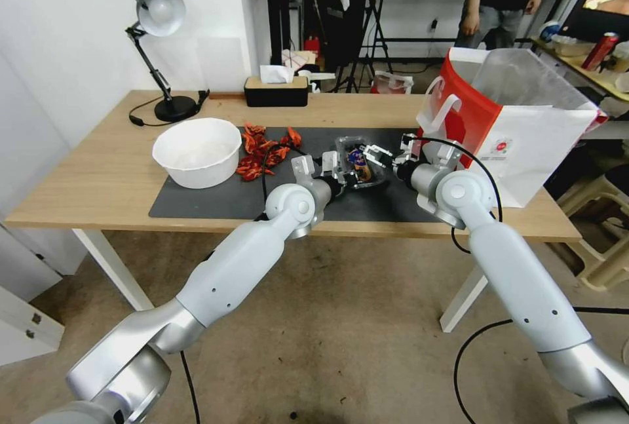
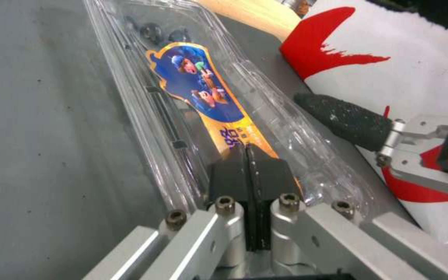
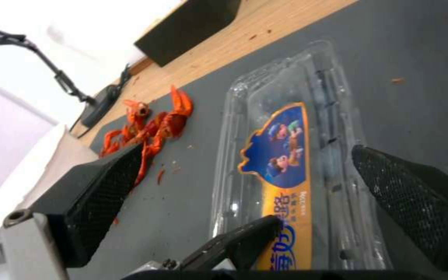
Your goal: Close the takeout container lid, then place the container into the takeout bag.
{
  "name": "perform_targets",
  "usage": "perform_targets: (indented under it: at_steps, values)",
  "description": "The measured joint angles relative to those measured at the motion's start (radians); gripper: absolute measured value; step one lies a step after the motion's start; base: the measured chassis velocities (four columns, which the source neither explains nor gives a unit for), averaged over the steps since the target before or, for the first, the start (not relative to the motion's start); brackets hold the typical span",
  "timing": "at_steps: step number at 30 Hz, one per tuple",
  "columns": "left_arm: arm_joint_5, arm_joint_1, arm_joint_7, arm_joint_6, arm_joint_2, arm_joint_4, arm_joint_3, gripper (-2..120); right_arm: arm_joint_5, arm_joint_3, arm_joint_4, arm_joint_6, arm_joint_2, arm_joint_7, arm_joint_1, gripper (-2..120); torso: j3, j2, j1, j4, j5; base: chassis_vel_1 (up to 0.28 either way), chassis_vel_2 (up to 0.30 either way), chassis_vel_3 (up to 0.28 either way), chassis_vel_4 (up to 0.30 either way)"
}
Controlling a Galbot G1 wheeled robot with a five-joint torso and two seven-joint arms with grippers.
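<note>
Closed takeout container (image 1: 357, 163) with a cartoon label between pressed-together left hand (image 2: 247, 171) and spread right hand (image 3: 265, 202), beside open takeout bag (image 1: 524, 142).

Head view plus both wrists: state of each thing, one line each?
takeout container: flat on the dark mat, between both pincers
lid: down over the box
takeout bag: upright, mouth open
left pincer: shut, pads pressing on the lid
right pincer: open, straddling the container's end
white bowl: upright
desk lamp: off
</note>
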Motion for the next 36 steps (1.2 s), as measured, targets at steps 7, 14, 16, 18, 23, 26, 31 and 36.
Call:
perform_targets:
  at_steps: [7, 14, 16, 18, 23, 26, 31, 36]
  values:
    - [-0.001, -0.003, 0.001, -0.001, 0.003, 0.002, 0.0, 0, -0.04, -0.019, -0.054, 0.001, 0.001, -0.088, 0.02, 100, 0.0, 0.0, 0.0, 0.0001, 0.0, 0.0, 0.0, 0.0, 0.0]
    - [-0.003, -0.003, 0.001, -0.002, 0.005, 0.002, -0.002, 0, -0.052, -0.03, -0.073, 0.002, 0.006, -0.103, 0.028, 100, 0.0, 0.0, 0.0, 0.0001, -0.0001, 0.0, 0.0, 0.0, 0.0]
    - [-0.003, -0.003, 0.001, -0.002, 0.006, 0.002, -0.003, 0, -0.056, -0.033, -0.08, 0.002, 0.01, -0.105, 0.03, 100, 0.0, 0.0, 0.0, 0.0001, -0.0001, 0.0, 0.0, 0.0, 0.0]
    - [-0.003, -0.003, 0.0, -0.002, 0.007, 0.001, -0.003, 0, -0.057, -0.034, -0.083, 0.002, 0.01, -0.107, 0.031, 100, 0.0, 0.0, 0.0, 0.0001, -0.0002, 0.0, 0.0, 0.0, 0.0]
    - [-0.005, -0.003, 0.001, -0.003, 0.011, -0.001, -0.004, 0, -0.067, -0.039, -0.109, -0.008, 0.015, -0.119, 0.041, 100, 0.0, 0.0, 0.0, 0.0001, 0.0, 0.0, 0.0, 0.0, 0.0]
    - [-0.006, -0.003, 0.0, -0.004, 0.011, -0.002, -0.004, 0, -0.073, -0.039, -0.112, -0.008, 0.016, -0.119, 0.042, 100, 0.0, 0.0, 0.0, 0.0002, -0.0001, 0.0, 0.0, 0.0, 0.0]
    - [-0.006, -0.003, 0.0, -0.007, 0.011, -0.002, -0.004, 0, -0.097, -0.038, -0.12, -0.001, 0.017, -0.115, 0.044, 100, 0.0, 0.0, 0.0, 0.0001, 0.0, 0.0, 0.0, 0.0, 0.0]
    - [-0.007, -0.003, -0.003, -0.01, 0.01, -0.004, -0.004, 0, -0.113, -0.031, -0.115, 0.007, 0.009, -0.105, 0.045, 100, 0.0, 0.0, 0.0, 0.0001, -0.0001, 0.0, 0.0, 0.0, 0.0]
